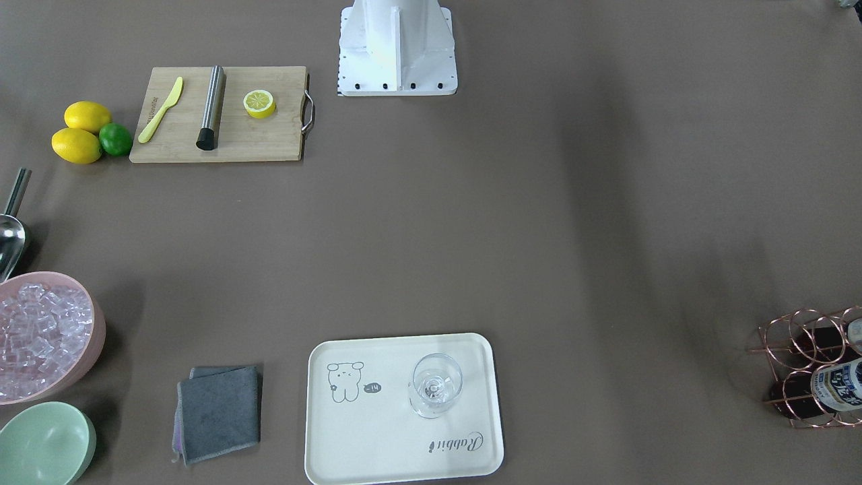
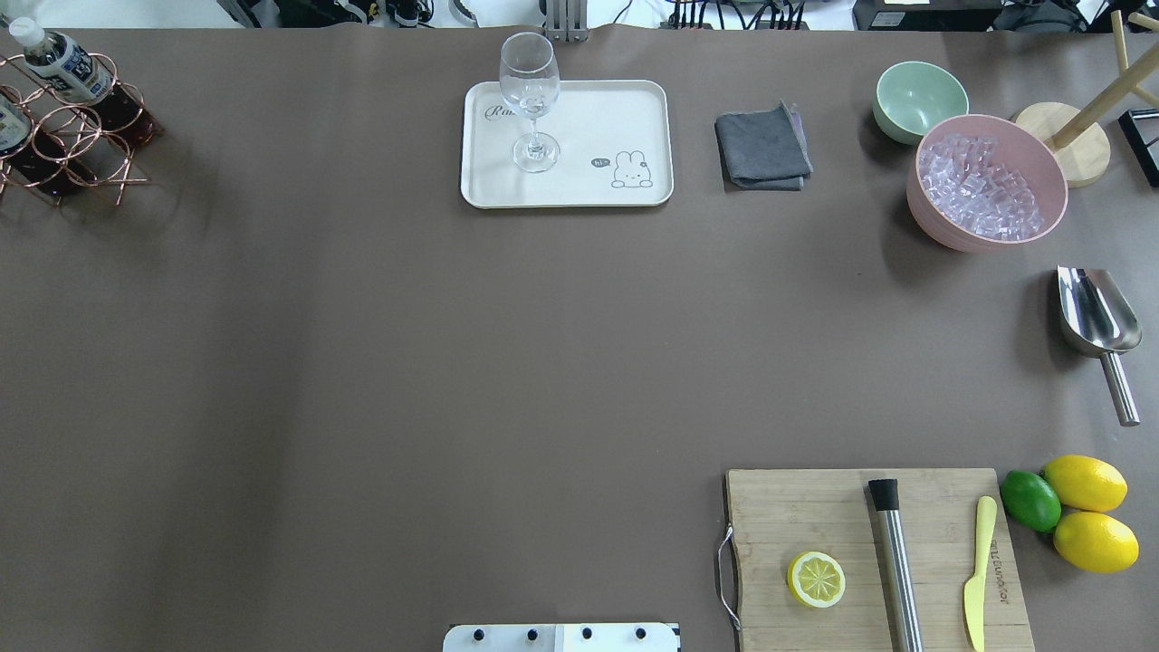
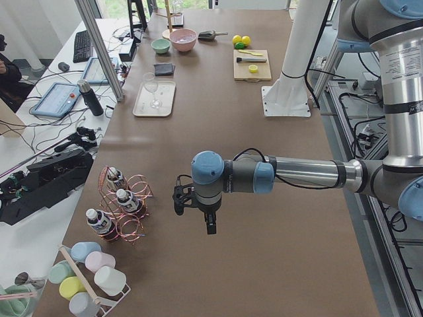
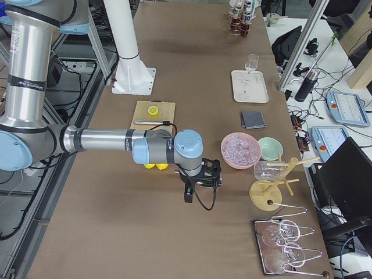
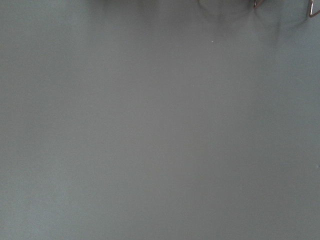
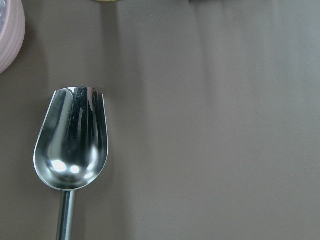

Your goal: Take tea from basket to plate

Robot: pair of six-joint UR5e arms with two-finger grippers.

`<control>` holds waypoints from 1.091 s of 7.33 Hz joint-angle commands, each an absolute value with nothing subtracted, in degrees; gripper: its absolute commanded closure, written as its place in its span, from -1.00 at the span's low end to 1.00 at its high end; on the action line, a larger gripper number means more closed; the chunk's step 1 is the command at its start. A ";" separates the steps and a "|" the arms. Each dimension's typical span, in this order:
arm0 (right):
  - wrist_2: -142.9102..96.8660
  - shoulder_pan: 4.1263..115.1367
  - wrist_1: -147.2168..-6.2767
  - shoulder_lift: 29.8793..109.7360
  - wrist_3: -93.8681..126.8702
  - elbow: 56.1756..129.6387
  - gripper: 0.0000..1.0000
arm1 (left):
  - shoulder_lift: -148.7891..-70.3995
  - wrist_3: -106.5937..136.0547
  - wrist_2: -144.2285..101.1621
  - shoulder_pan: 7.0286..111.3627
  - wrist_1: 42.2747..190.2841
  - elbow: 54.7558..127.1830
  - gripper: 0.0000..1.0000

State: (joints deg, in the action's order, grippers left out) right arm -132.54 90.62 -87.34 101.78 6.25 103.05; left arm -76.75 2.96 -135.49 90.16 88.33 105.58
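Tea bottles [image 2: 65, 65] with white caps and white-and-blue labels stand in the rose-gold wire basket [image 2: 77, 136] at the table's far left corner; they also show in the front view [image 1: 838, 385] and the left side view [image 3: 125, 199]. The cream plate [image 2: 589, 118] with the rabbit drawing lies at the far middle, a clear stemmed glass [image 2: 530, 91] on it. My left gripper [image 3: 179, 197] hovers above the table, beside the basket [image 3: 135, 224]. My right gripper [image 4: 210, 172] hovers near the pink bowl. I cannot tell whether either is open or shut.
A pink bowl of ice [image 2: 987, 181], pale green bowl [image 2: 919, 98], grey cloth [image 2: 762, 147] and metal scoop [image 2: 1097, 317] lie on the right. A cutting board [image 2: 869, 552] holds a lemon half, knife and steel rod; lemons and a lime [image 2: 1030, 500] are beside it.
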 commanded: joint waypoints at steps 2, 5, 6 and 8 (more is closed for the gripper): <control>-132.54 90.62 -87.36 101.78 6.15 103.18 -1.00 | -74.53 -3.78 -135.70 91.41 88.68 105.56 -0.96; -131.92 90.62 -87.54 101.78 6.15 103.10 -1.00 | -74.79 -3.87 -135.70 91.50 88.86 105.30 -0.95; -131.92 90.70 -87.54 101.78 6.15 103.10 -1.00 | -74.79 -3.87 -135.70 91.58 88.86 105.38 -0.95; -131.92 90.18 -87.54 101.69 6.24 103.10 -1.00 | -74.79 -3.87 -135.70 91.58 88.77 105.03 -0.96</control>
State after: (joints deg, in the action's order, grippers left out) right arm -131.93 90.57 -87.54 101.74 6.19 103.10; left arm -74.77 -3.86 -135.70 91.56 88.81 105.32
